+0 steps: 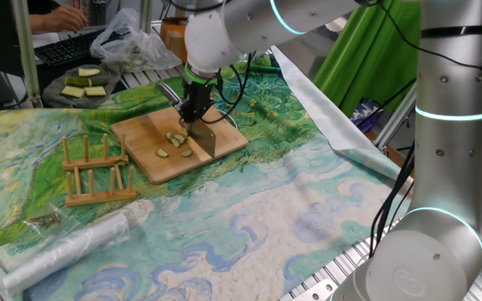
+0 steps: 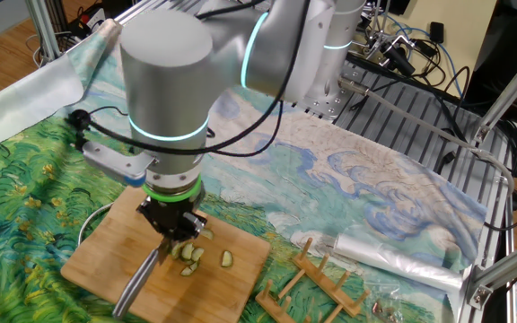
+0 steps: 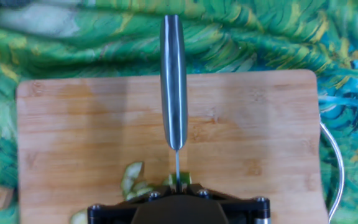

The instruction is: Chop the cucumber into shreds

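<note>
Gripper: the gripper (image 1: 196, 111) points straight down over the cutting board (image 1: 145, 134), its jaws clamped tight on a knife (image 3: 173, 81); the steel handle sticks out toward 12 o'clock in the hand view.
Knife: the blade (image 1: 204, 140) stands on edge on the board, seen as a thin line under the handle in the hand view.
Cucumber: the cucumber (image 3: 180, 181) sits right at the blade, at 6 o'clock on the board in the hand view; the hand hides most of it, so how much is left is hard to say.
Shreds: the shreds (image 1: 175, 143) lie loose on the wood just beside the blade, at about 7 o'clock from the handle's tip in the hand view.
Step in hand: probably mid-cut, blade down on the chunk.
Risk, roll: nothing holds the small round chunk, so a press off its middle could squirt it sideways.
Risk, sticking: wet slices may cling to the blade and ride up with it.
Risk, board: the board rests on a wrinkled cloth (image 1: 291, 209) and could shift under a hard push.
</note>
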You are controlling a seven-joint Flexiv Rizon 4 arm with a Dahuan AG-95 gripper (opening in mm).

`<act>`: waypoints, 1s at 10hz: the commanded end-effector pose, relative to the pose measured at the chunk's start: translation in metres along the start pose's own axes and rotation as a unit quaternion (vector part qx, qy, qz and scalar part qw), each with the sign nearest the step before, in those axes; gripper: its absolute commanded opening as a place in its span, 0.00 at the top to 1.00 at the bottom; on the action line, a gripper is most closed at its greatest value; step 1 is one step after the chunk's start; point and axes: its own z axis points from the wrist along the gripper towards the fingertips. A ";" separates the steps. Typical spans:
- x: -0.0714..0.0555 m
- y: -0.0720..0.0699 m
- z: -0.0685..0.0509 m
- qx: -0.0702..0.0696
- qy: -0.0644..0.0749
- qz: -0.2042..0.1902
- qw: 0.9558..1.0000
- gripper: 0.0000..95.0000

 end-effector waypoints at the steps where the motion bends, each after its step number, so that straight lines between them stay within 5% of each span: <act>1: -0.008 -0.002 -0.006 -0.011 0.038 -0.012 0.999 1.00; 2: 0.001 0.010 0.004 0.091 -0.009 -0.018 0.996 1.00; 3: -0.003 0.005 -0.001 -0.008 0.017 0.007 1.000 1.00; 4: -0.003 0.006 -0.001 -0.014 0.018 0.013 1.000 1.00; 5: -0.006 0.005 -0.003 0.006 0.015 0.006 1.000 1.00; 8: -0.011 0.002 -0.009 0.001 0.021 0.002 1.000 1.00; 10: -0.014 0.001 -0.012 0.001 0.012 0.001 1.000 1.00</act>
